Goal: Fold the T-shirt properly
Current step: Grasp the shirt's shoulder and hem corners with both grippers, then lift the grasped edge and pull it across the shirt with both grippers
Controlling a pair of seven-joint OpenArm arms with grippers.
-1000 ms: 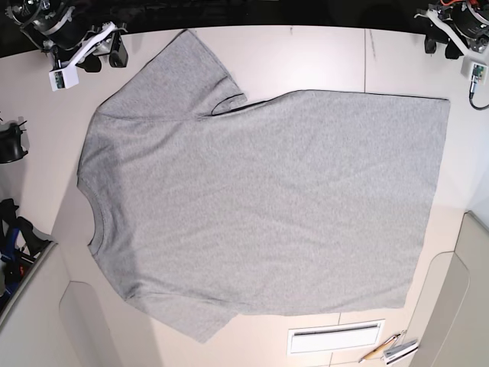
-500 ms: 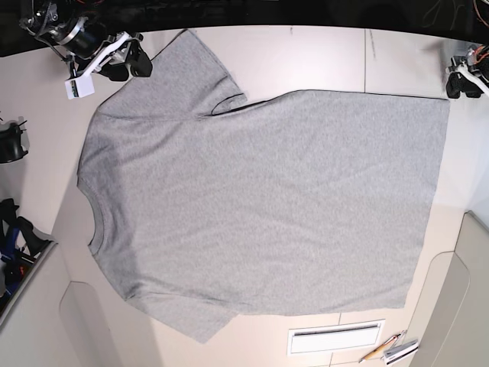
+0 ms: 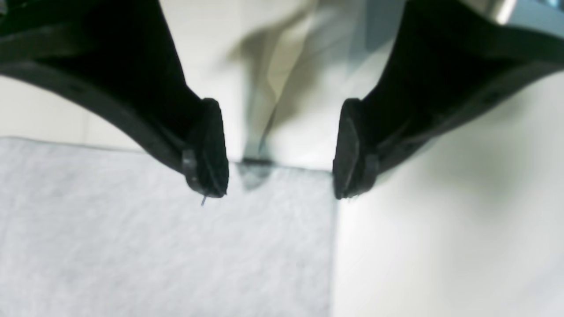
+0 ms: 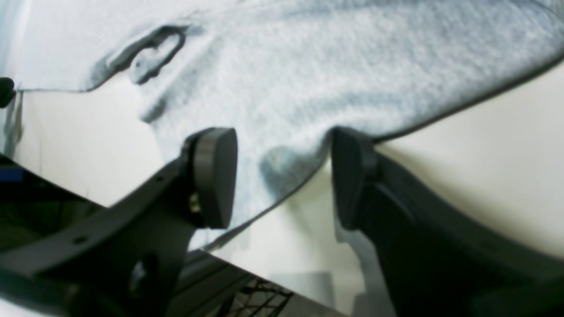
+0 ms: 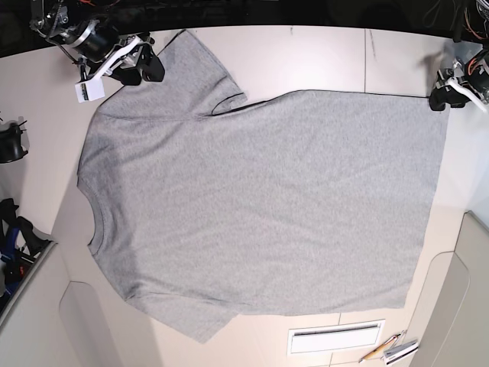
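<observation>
The light grey T-shirt (image 5: 260, 199) lies spread flat, plain side up, neck to the left and hem to the right. My right gripper (image 5: 151, 69) is at the upper sleeve's edge. In the right wrist view it (image 4: 284, 176) is open, with the sleeve's shoulder-side edge reaching in between its pads. My left gripper (image 5: 438, 97) is at the hem's top right corner. Seen from the left wrist, it (image 3: 280, 180) is open and straddles that corner of the T-shirt (image 3: 154, 246). Neither gripper holds cloth.
A white slotted vent (image 5: 336, 337) and some pencils (image 5: 390, 350) lie near the front edge, below the hem. Dark equipment (image 5: 11, 145) stands off the table's left side. A table seam (image 5: 365, 61) runs past the hem's top edge.
My right gripper has moved right, onto the sleeve's edge. My left gripper has come in from the far corner to the hem's top right corner. The T-shirt has not shifted.
</observation>
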